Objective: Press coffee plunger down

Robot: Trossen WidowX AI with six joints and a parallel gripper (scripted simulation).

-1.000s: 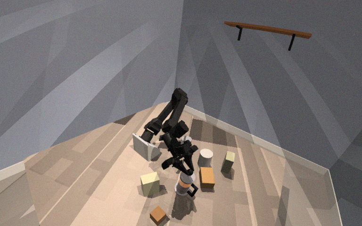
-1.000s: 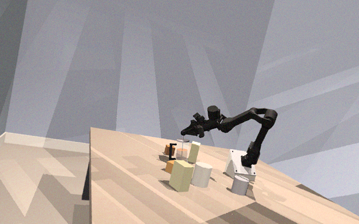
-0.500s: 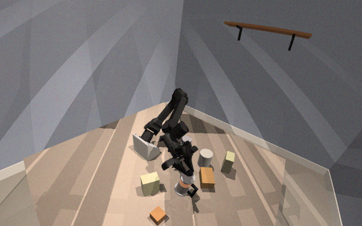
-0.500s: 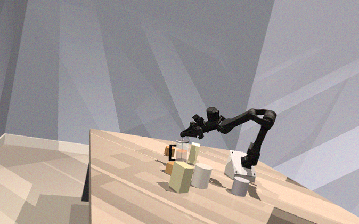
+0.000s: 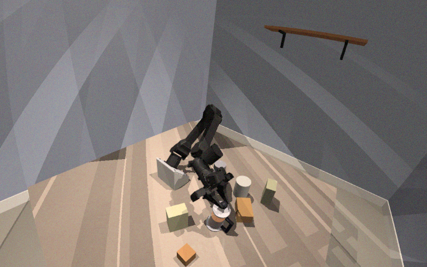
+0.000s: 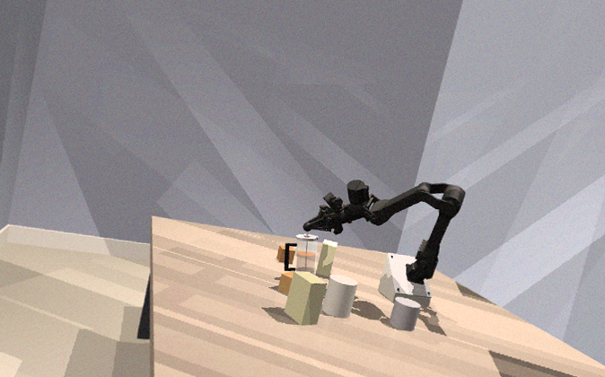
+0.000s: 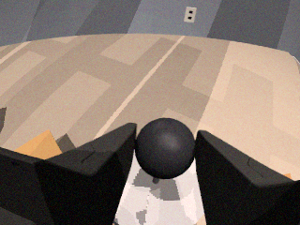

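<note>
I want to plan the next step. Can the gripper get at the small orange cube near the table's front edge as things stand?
Probably not yet: the gripper is shut on the plunger knob. The orange cube itself lies in the open, nothing around it.

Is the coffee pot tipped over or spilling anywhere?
No. The coffee press stands upright on the table, nothing spilled. The gripper is shut on its black plunger knob.

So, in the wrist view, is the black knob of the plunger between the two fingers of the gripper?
Yes, the round black knob sits in the gap between the two dark fingers of the gripper, above the lid of the press.
</note>
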